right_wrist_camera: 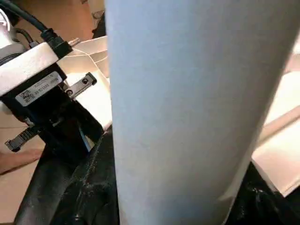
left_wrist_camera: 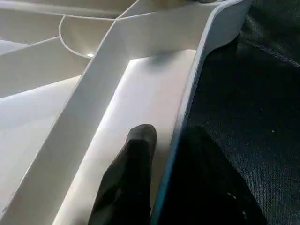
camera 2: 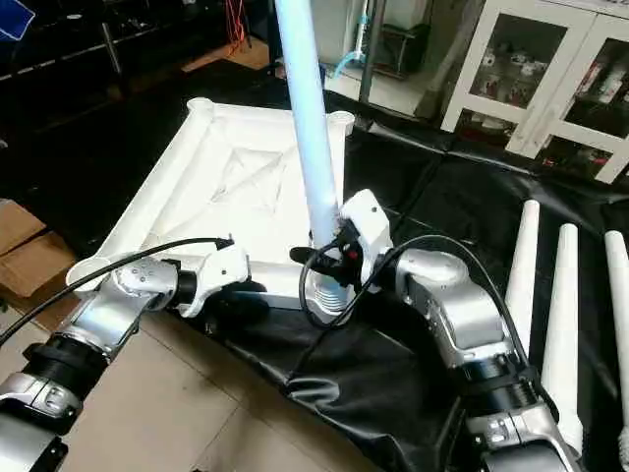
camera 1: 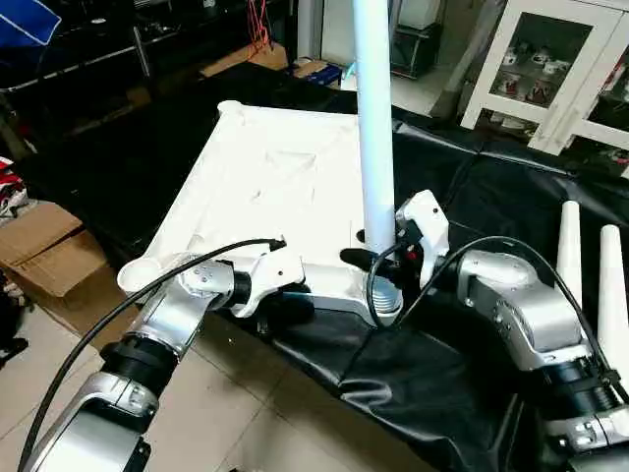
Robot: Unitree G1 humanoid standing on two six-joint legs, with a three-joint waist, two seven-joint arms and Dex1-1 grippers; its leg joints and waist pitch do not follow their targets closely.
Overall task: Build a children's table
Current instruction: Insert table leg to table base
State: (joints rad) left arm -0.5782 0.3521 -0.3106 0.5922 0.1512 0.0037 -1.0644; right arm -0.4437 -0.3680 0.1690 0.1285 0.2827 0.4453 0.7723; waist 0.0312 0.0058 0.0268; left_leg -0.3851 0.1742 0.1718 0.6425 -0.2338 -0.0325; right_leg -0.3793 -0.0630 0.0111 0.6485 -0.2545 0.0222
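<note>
The children's table top [camera 1: 275, 187] lies upside down on a black sheet, ribs and corner sockets facing up. A long white leg [camera 1: 374, 128] stands upright in its near right corner socket. My right gripper [camera 1: 378, 258] is shut on that leg just above the socket, and the leg [right_wrist_camera: 187, 103] looms close in the right wrist view. My left gripper [camera 1: 285, 295] is shut on the table top's near rim [left_wrist_camera: 187, 93], one black finger [left_wrist_camera: 131, 173] inside the rim and the other outside it.
Three loose white legs [camera 2: 524, 265] [camera 2: 563, 305] [camera 2: 617, 295] lie on the black sheet [camera 1: 393, 374] to the right. A white glass-door cabinet [camera 1: 550, 69] stands at the back right. A cardboard box [camera 1: 49, 246] sits on the floor at left.
</note>
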